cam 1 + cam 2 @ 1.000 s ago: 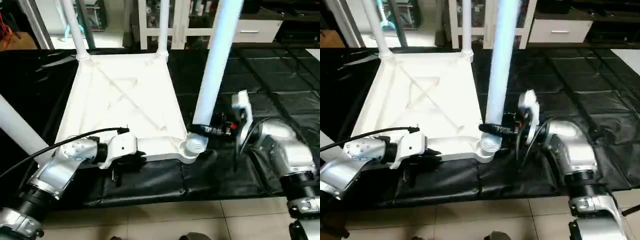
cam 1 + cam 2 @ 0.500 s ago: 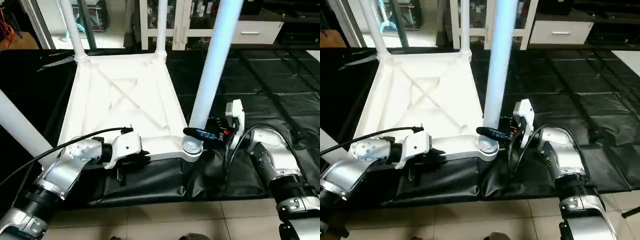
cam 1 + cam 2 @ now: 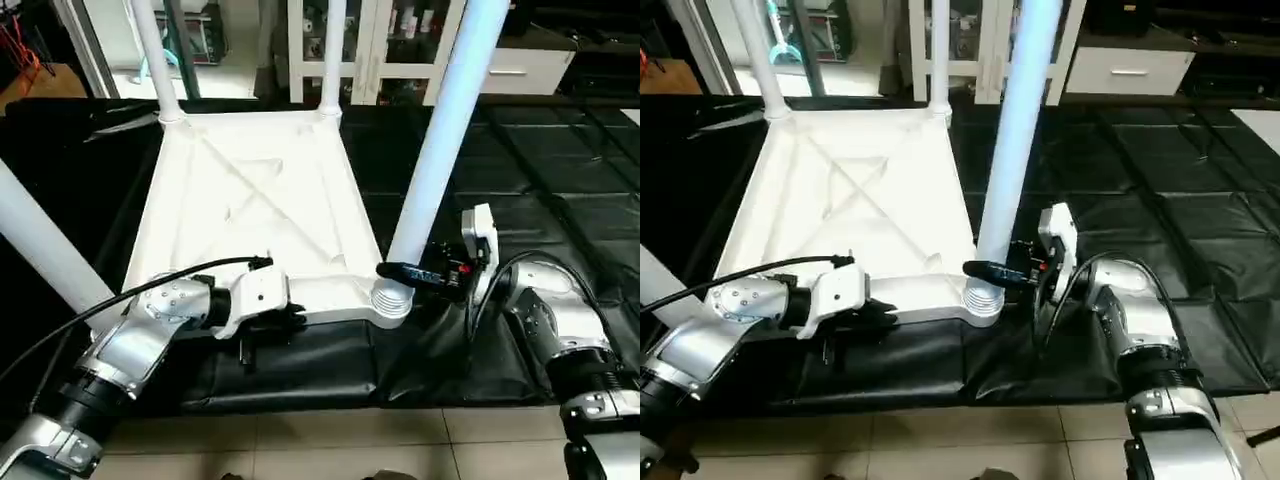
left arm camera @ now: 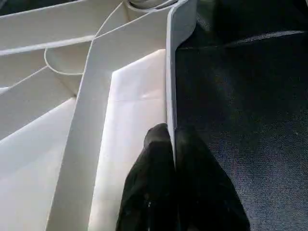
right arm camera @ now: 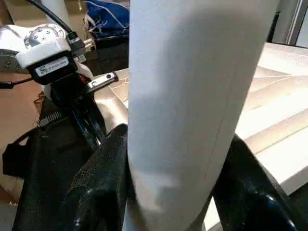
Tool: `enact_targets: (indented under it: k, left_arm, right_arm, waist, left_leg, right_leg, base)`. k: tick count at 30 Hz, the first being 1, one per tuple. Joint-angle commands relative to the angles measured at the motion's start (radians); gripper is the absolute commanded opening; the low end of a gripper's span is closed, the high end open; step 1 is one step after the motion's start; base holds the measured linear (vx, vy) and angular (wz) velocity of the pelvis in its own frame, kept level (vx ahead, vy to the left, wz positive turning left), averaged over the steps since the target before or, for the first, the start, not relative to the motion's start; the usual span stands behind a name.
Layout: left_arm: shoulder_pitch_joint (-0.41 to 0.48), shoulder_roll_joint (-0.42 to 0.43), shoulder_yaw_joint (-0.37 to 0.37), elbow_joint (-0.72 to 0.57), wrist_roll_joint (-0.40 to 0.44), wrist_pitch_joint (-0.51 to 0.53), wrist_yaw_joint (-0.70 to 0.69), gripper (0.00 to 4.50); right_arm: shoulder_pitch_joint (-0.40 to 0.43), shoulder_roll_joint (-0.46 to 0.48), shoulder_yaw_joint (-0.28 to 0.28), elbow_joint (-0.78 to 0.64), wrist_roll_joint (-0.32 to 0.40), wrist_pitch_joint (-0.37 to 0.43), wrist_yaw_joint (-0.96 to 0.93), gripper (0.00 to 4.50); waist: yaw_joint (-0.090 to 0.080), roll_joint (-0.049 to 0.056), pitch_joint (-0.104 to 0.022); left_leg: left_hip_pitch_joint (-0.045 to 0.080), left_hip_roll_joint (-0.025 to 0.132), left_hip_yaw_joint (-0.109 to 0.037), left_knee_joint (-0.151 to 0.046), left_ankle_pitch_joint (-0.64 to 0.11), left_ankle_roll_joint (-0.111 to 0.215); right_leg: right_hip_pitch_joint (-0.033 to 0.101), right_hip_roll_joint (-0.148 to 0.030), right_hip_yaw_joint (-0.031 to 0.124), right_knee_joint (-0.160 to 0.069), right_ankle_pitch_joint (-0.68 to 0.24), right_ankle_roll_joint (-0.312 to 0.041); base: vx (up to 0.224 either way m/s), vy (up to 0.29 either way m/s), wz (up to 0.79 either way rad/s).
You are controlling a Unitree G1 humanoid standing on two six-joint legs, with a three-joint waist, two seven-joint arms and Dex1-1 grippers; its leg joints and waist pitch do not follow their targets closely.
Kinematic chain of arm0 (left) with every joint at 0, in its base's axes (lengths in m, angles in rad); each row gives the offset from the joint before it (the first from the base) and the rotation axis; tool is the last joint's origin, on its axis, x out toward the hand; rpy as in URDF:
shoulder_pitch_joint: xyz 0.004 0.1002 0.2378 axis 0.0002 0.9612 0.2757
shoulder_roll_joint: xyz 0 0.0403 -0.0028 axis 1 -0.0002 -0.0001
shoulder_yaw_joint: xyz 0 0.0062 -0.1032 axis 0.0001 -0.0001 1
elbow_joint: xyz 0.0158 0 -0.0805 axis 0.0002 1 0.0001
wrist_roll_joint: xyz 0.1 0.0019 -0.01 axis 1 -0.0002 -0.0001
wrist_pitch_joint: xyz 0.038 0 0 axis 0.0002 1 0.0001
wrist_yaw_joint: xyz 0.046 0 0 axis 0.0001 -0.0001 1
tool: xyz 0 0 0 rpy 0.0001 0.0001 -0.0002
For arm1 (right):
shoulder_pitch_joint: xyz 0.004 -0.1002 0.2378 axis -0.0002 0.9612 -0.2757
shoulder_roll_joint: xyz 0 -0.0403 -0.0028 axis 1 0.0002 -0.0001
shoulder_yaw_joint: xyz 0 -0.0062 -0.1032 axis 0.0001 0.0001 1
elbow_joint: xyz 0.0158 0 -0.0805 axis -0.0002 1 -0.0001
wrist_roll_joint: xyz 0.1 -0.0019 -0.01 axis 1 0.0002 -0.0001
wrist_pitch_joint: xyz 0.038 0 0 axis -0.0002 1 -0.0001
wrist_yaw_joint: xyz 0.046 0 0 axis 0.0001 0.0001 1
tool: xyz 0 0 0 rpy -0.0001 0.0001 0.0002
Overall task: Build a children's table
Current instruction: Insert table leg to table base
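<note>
Left gripper (image 4: pixel 172 144) is pinching the near rim of the upside-down table top (image 3: pixel 255 200), one finger on either side of the thin wall. Right gripper (image 5: pixel 178 192) is clamping the near-right leg (image 3: pixel 440 150) just above its corner socket (image 3: pixel 390 303); the leg is standing almost upright in the socket. The top is lying on black sheeting (image 3: pixel 560 170). Two far legs (image 3: pixel 152 55) are standing in the far corners; a white cabinet (image 3: pixel 400 40) is standing beyond.

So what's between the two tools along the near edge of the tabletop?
In the left eye view, from the left tool to the right tool, only the tabletop rim and its corner socket holding the leg.
</note>
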Motion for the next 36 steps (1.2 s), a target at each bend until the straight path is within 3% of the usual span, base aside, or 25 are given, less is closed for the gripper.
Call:
enact_targets:
  k: [1, 7, 10, 14, 21, 22, 32, 36]
  left_arm:
    - [0.025, -0.002, -0.020, 0.038, 0.039, 0.021, 0.005, 0.00]
    - [0.025, -0.001, -0.018, 0.040, 0.041, 0.021, 0.008, 0.00]
    - [0.023, -0.001, -0.018, 0.043, 0.045, 0.020, 0.009, 0.00]
    - [0.022, 0.000, -0.018, 0.044, 0.051, 0.017, 0.010, 0.00]
    - [0.021, -0.004, -0.018, 0.043, 0.055, 0.018, 0.014, 0.00]
    - [0.020, -0.004, -0.018, 0.044, 0.055, 0.018, 0.013, 0.00]
    - [0.012, -0.005, -0.017, 0.054, 0.063, 0.013, 0.005, 0.00]
    - [0.015, -0.018, -0.009, 0.040, 0.055, 0.035, 0.014, 0.00]
  right_arm:
    - [0.030, 0.000, 0.032, 0.083, -0.063, -0.003, -0.013, 1.88]
    - [0.056, 0.008, 0.038, 0.114, -0.109, -0.070, -0.076, 1.88]
    - [0.066, 0.007, 0.054, 0.133, -0.140, -0.118, -0.092, 1.88]
    - [0.082, 0.015, 0.064, 0.163, -0.178, -0.199, -0.148, 1.88]
    - [0.113, 0.038, 0.047, 0.154, -0.155, -0.198, -0.179, 1.88]
    - [0.119, 0.042, 0.047, 0.149, -0.151, -0.192, -0.178, 1.88]
    - [0.136, 0.038, 0.075, 0.156, -0.164, -0.152, -0.163, 1.88]
    - [0.132, 0.055, 0.042, 0.166, -0.146, -0.137, -0.235, 1.88]
  waist:
    - [-0.001, -0.008, -0.078]
    - [-0.005, -0.009, -0.070]
    - [-0.010, -0.009, -0.061]
    - [-0.019, -0.007, -0.061]
    - [-0.030, -0.009, -0.062]
    - [-0.030, -0.004, -0.061]
    - [-0.033, -0.003, -0.063]
    - [-0.033, -0.004, -0.063]
  left_leg:
    - [0.013, 0.010, 0.009, -0.049, 0.005, 0.153]
    - [0.018, 0.012, 0.008, -0.057, -0.066, 0.116]
    - [0.027, 0.011, 0.007, -0.066, -0.158, 0.070]
    - [0.029, 0.010, 0.003, -0.070, -0.175, 0.048]
    - [0.032, 0.010, -0.001, -0.076, -0.216, 0.035]
    - [0.034, 0.009, -0.002, -0.077, -0.226, 0.033]
    - [0.038, 0.010, -0.004, -0.081, -0.267, 0.024]
    - [0.038, 0.010, -0.004, -0.082, -0.266, 0.022]
  right_leg:
    - [0.074, -0.042, 0.019, -0.049, 0.134, -0.309]
    - [0.072, -0.044, 0.019, -0.061, 0.031, -0.289]
    - [0.072, -0.046, 0.020, -0.076, -0.103, -0.269]
    - [0.073, -0.045, 0.020, -0.081, -0.124, -0.257]
    - [0.075, -0.043, 0.020, -0.086, -0.141, -0.252]
    - [0.074, -0.043, 0.020, -0.086, -0.145, -0.253]
    - [0.075, -0.042, 0.019, -0.091, -0.169, -0.251]
    - [0.074, -0.042, 0.020, -0.091, -0.171, -0.249]
  base:
    - [0.000, 0.000, 0.00]
    - [0.000, 0.000, 0.00]
    - [0.000, 0.000, 0.00]
    - [0.000, 0.000, 0.00]
    - [0.000, 0.000, 0.00]
    - [0.000, 0.000, 0.00]
    - [0.000, 0.000, 0.00]
    - [0.000, 0.000, 0.00]
